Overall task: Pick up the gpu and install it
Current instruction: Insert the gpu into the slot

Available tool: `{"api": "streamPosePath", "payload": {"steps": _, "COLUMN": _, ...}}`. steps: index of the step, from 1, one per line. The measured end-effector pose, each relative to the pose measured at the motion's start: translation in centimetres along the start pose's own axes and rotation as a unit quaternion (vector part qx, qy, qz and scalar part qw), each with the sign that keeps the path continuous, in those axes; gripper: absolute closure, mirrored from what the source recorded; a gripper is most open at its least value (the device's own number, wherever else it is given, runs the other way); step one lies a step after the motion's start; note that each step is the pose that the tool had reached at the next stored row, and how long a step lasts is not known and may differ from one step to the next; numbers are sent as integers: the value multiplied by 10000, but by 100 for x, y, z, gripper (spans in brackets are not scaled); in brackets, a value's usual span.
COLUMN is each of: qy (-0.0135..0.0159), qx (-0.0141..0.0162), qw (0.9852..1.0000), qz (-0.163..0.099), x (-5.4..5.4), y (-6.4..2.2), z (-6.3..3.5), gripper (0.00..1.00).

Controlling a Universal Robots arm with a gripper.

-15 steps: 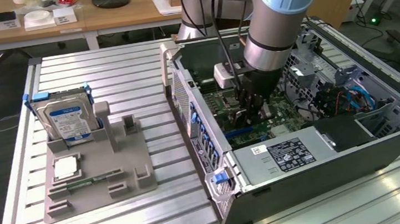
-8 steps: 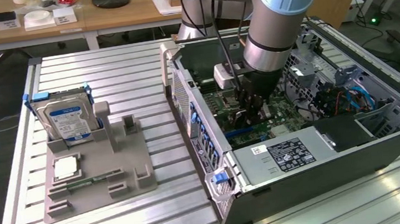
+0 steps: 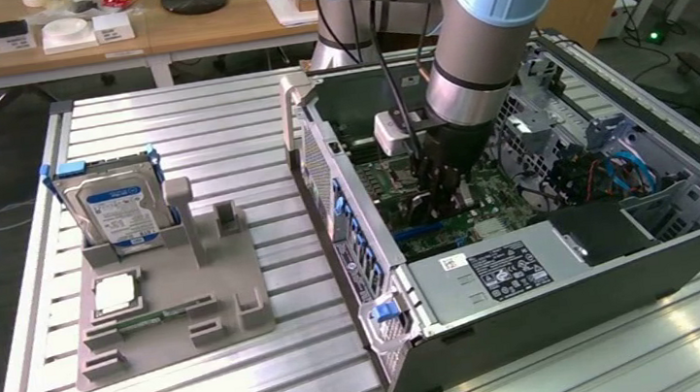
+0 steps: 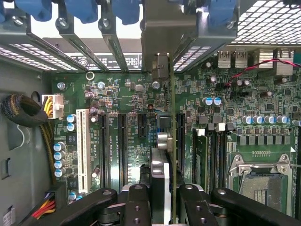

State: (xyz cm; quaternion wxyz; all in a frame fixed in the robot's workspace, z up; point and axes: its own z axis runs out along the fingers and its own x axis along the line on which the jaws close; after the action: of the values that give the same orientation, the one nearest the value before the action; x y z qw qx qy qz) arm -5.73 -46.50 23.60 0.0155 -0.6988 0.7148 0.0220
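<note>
Wrist view: the tool (image 4: 164, 202), partly closed, clamps the gpu (image 4: 162, 165) edge-on over the motherboard (image 4: 117, 94) slots inside the computer case (image 3: 567, 271); pickup looks done, seating not yet evident

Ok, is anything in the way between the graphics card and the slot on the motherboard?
Nothing visible. The jaws hold the graphics card edge-on right over the motherboard, and the dark slots beside it are bare. The cable bundle sits off at the case wall.
</note>
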Motion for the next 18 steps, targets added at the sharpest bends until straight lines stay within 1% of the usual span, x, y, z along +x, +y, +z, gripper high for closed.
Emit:
{"api": "streamPosePath", "payload": {"steps": 9, "qy": 0, "qx": -1, "qw": 10000, "qz": -1, "x": 1, "y": 16, "z": 6, "gripper": 72}}
{"api": "streamPosePath", "payload": {"steps": 18, "qy": 0, "qx": -2, "qw": 10000, "qz": -1, "x": 2, "y": 17, "z": 32, "gripper": 72}}
